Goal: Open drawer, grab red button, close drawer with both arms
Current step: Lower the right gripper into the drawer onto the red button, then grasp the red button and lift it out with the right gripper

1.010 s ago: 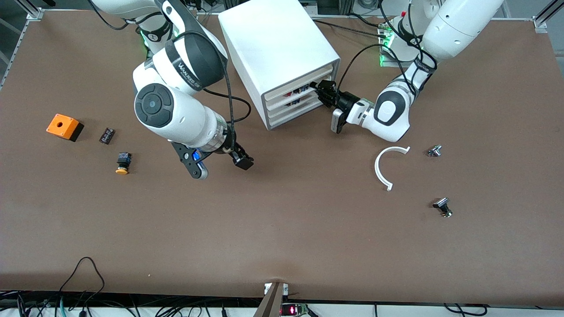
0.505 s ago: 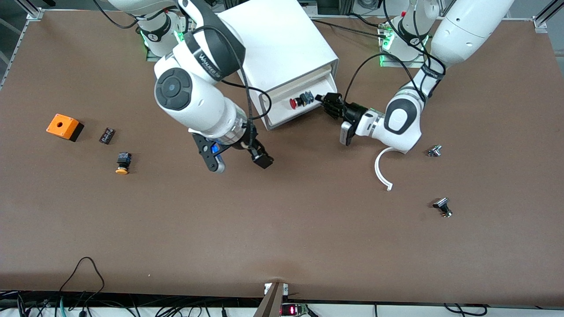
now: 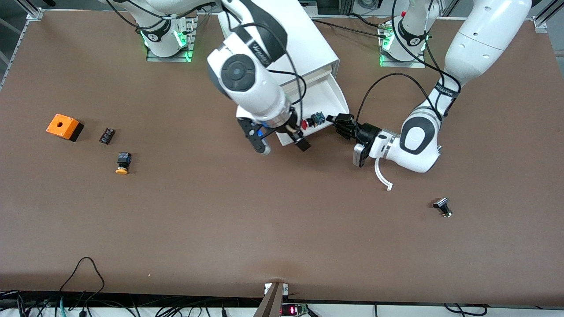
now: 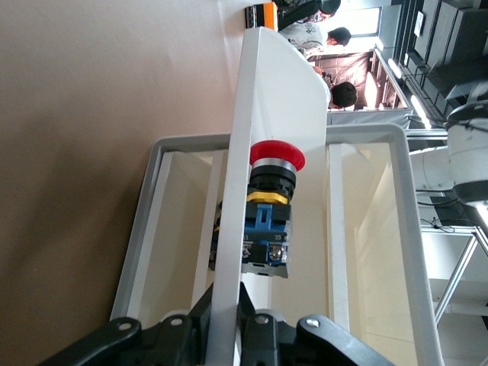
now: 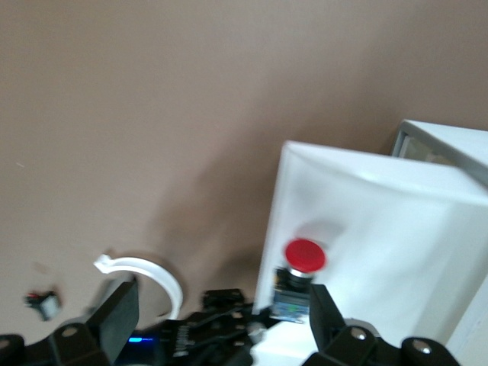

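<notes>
The drawer point(image 3: 331, 94) stands pulled out of the white cabinet point(image 3: 308, 44). My left gripper point(image 3: 338, 120) is shut on the drawer's front wall point(image 4: 252, 114) at the corner toward the left arm's end; the wall is pinched between its jaws point(image 4: 229, 309). The button point(image 3: 313, 120) lies on its side in the drawer just inside that front wall, red cap point(image 4: 277, 155) on a black-and-blue body. My right gripper point(image 3: 283, 146) hangs open over the drawer's front, beside the button point(image 5: 303, 263), with nothing between its fingers point(image 5: 221, 316).
A white curved strip point(image 3: 381, 172) lies under the left wrist. A small metal part point(image 3: 442, 207) sits nearer the front camera. Toward the right arm's end are an orange box point(image 3: 64, 127), a small black part point(image 3: 106, 135) and a yellow-capped button point(image 3: 123, 163).
My left gripper has drawn the drawer out, bringing the button into sight. The right arm has swung from the table beside the cabinet to over the drawer's front.
</notes>
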Motion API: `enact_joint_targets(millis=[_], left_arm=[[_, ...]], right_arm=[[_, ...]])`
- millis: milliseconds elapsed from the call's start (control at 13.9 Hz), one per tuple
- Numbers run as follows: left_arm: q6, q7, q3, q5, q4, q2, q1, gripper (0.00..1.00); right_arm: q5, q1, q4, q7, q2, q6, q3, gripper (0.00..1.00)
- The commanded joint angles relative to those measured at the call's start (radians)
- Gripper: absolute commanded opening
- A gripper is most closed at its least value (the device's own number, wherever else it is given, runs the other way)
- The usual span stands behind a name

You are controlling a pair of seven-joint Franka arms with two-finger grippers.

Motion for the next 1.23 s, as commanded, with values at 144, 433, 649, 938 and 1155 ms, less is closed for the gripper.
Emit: enact_joint_targets(millis=[144,433,649,938,1155], left_arm=[[0.009,-0.036,0.015,0.014,0.083,0.033,0.01,0.32],[-0.02,-0.039,0.017,0.027,0.086,0.016,0.042,1.0],[-0.068,-0.101,0.019,0.069,0.137,0.005,0.083,1.0],[-0.141,-0.31,0.019,0.2,0.273,0.004,0.094,1.0],[-0.19,-0.456,0.017,0.345,0.379,0.002,0.094,1.0]], right_arm=[[-0.048,0.094,0.046,0.093,0.068,0.017,-0.015,0.99],[-0.079,0.125,0.046,0.139,0.111,0.066,-0.014,0.99],[-0.085,0.14,0.046,0.15,0.135,0.11,-0.014,0.99],[-0.097,0.159,0.046,0.177,0.163,0.148,-0.014,0.96],[-0.097,0.159,0.046,0.176,0.166,0.149,-0.014,0.51]])
